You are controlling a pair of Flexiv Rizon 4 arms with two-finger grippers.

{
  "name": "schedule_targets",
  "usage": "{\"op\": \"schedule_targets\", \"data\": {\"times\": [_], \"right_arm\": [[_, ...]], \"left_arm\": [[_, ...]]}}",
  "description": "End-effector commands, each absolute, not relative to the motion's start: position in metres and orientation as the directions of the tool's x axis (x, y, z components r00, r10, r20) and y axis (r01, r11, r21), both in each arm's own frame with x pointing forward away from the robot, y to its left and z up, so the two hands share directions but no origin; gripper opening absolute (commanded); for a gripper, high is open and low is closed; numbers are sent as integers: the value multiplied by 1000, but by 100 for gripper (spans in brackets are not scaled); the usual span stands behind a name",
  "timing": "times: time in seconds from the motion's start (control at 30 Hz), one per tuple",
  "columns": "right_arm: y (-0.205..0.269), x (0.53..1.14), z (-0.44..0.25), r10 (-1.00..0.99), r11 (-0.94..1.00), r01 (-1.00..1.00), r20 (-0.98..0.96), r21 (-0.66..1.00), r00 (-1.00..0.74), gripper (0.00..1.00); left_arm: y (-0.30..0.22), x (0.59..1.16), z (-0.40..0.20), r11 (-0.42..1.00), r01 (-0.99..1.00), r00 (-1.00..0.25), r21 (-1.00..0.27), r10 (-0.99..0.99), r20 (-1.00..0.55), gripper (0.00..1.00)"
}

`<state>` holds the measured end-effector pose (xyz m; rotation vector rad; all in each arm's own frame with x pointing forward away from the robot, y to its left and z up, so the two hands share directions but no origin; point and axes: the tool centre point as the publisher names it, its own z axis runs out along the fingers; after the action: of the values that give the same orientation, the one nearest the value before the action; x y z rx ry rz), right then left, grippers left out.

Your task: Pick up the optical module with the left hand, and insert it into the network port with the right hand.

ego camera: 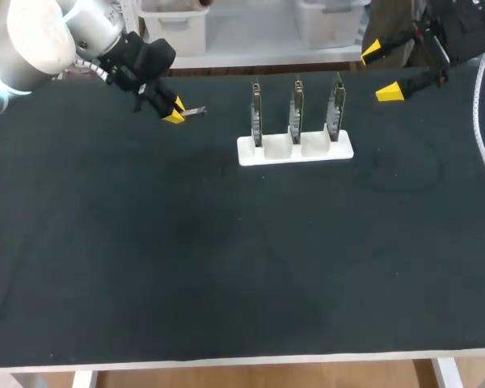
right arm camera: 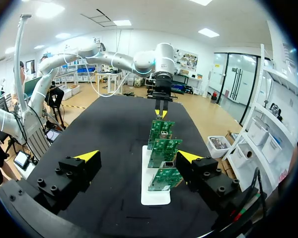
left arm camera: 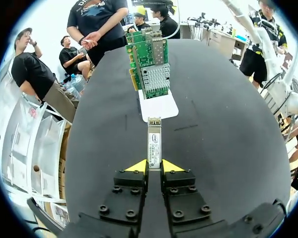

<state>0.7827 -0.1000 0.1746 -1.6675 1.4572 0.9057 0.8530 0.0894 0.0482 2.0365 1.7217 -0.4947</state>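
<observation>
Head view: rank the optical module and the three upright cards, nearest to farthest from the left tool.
1. Optical module, held in the left tool.
2. Left card, at the white stand's near end.
3. Middle card, centre slot.
4. Right card, far end.

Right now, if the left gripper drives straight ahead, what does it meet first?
The left gripper holds the module, so that leads; first in line is the nearest green card on the white stand. Height match unclear.
</observation>
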Motion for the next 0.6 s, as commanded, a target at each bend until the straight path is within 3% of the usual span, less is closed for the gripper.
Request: {"op": "schedule_targets", "data": {"times": [0.03, 0.6], "right_arm": [[-100, 783, 175, -477, -91, -993, -872, -75, 109, 100], [-100, 783, 175, -477, -91, -993, -872, -75, 109, 100]], "left_arm": [[87, 829, 54, -119, 984, 170, 131, 840, -515, 0], [68, 795, 57, -126, 985, 170, 116, 792, -586, 0]]}}
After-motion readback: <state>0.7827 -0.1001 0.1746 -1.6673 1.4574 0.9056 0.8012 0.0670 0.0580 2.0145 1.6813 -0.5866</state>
